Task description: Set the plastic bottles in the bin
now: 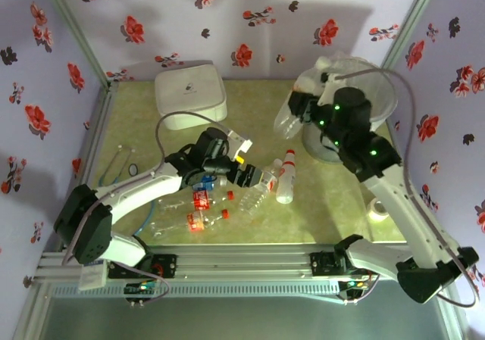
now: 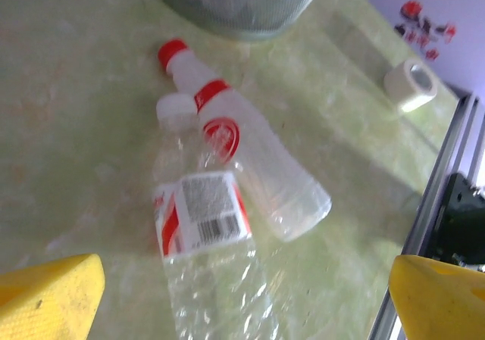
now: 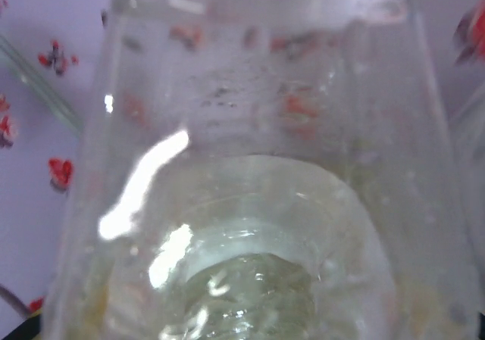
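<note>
Plastic bottles [image 1: 198, 201] lie near tabletop front edge. L end effector [image 1: 256, 176] released; R end effector [image 1: 303, 107] grasps clear bottle [image 1: 286, 123] by bin [image 1: 381, 90].

Bright, diffuse overhead light casts soft shadows on the far wall [image 1: 227, 29], the left wrist view is slightly soft, and white glare streaks the badly blurred clear bottle [image 3: 250, 196].

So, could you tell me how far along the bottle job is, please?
Partway. Bin contents are unclear. In hand: the right tool grips a clear bottle beside the bin, not yet dropped. The open left tool hovers over two bottles. Left: those and several more lying on the table.
</note>
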{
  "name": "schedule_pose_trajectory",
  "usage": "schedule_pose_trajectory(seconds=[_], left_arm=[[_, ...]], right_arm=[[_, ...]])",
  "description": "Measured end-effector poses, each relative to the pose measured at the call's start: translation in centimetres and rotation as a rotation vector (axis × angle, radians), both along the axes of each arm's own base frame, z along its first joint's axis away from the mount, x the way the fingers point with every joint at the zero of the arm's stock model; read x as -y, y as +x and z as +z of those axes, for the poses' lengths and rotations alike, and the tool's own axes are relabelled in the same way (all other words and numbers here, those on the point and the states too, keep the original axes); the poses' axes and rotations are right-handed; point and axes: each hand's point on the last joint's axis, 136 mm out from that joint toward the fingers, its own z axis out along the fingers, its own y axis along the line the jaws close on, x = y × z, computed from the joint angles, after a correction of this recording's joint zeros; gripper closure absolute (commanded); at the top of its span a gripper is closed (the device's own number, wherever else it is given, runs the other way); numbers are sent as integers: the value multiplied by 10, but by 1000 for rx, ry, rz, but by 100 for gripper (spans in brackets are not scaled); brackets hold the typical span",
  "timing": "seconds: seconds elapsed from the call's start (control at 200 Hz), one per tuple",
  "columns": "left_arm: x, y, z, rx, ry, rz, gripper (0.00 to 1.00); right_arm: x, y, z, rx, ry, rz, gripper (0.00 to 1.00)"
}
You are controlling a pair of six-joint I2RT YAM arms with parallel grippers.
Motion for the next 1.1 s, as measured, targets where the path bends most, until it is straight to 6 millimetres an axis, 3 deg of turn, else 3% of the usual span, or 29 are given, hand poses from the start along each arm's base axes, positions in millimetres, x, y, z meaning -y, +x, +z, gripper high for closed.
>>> schedule_pose_trajectory(seconds=[0.115, 0.22, 0.35, 0.51, 0.63, 0.75, 0.97, 1.1], left_arm=[[-3, -10, -16, -30, 92, -23, 3], [2, -18, -24, -41, 143, -56, 3], [6, -28, -32, -53, 189, -86, 3], [6, -36, -37, -54, 229, -100, 3], [6, -40, -42, -57, 251, -104, 3], [5, -41, -48, -66, 272, -103, 3], [1, -42, -55, -76, 300, -101, 3], [1, -42, -55, -75, 302, -102, 3]], right_arm=[[38, 3, 44, 111, -76, -132, 71], [74, 18, 63, 145, -145, -264, 72], [111, 51, 63, 121, -232, -413, 73], [143, 105, 45, 12, -311, -515, 73], [154, 143, 22, -96, -342, -520, 75], [153, 165, -22, -244, -356, -472, 75], [142, 172, -108, -538, -322, -337, 75], [145, 165, -144, -671, -293, -306, 74]])
